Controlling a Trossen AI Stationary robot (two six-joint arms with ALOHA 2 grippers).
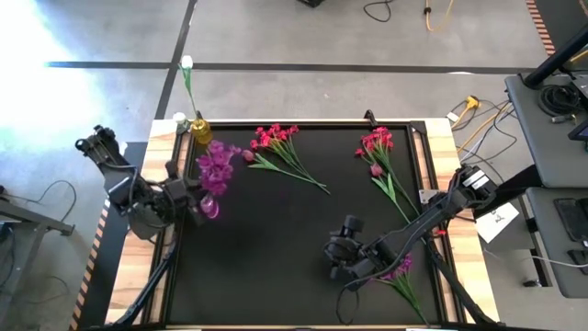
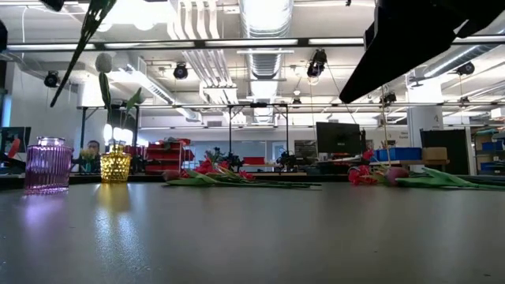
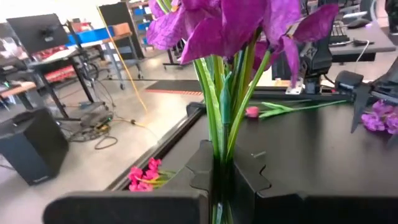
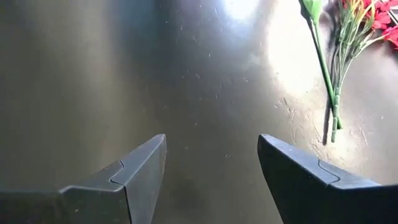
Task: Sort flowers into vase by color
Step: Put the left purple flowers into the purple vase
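My left gripper (image 1: pixel 191 196) is shut on a purple bunch (image 1: pixel 217 168) of flowers at the table's left side, raised above the table beside a purple glass vase (image 1: pixel 209 208). A yellow vase (image 1: pixel 201 131) at the far left corner holds a white tulip (image 1: pixel 186 64) upright by its stem. Two red-pink bunches (image 1: pixel 276 140) (image 1: pixel 377 142), two pink buds (image 1: pixel 376 170) and a second purple bunch (image 1: pixel 400 269) lie flat on the black table. My right gripper (image 1: pixel 340 257) hovers open over bare table near the front right, next to that second purple bunch. My left gripper pinches the purple bunch's green stems (image 3: pixel 222 146) between its two fingers (image 3: pixel 200 168), some way below the blooms (image 3: pixel 230 25). The fingers lie about level and across the stems. The bunch is lifted clear of the table, and its lower stems (image 2: pixel 79 39) slant down below the hold.
The table has a raised black rim (image 1: pixel 439 138). Cables and an equipment table (image 1: pixel 551 119) stand beyond the right edge. The middle of the black mat (image 1: pixel 276 239) is bare.
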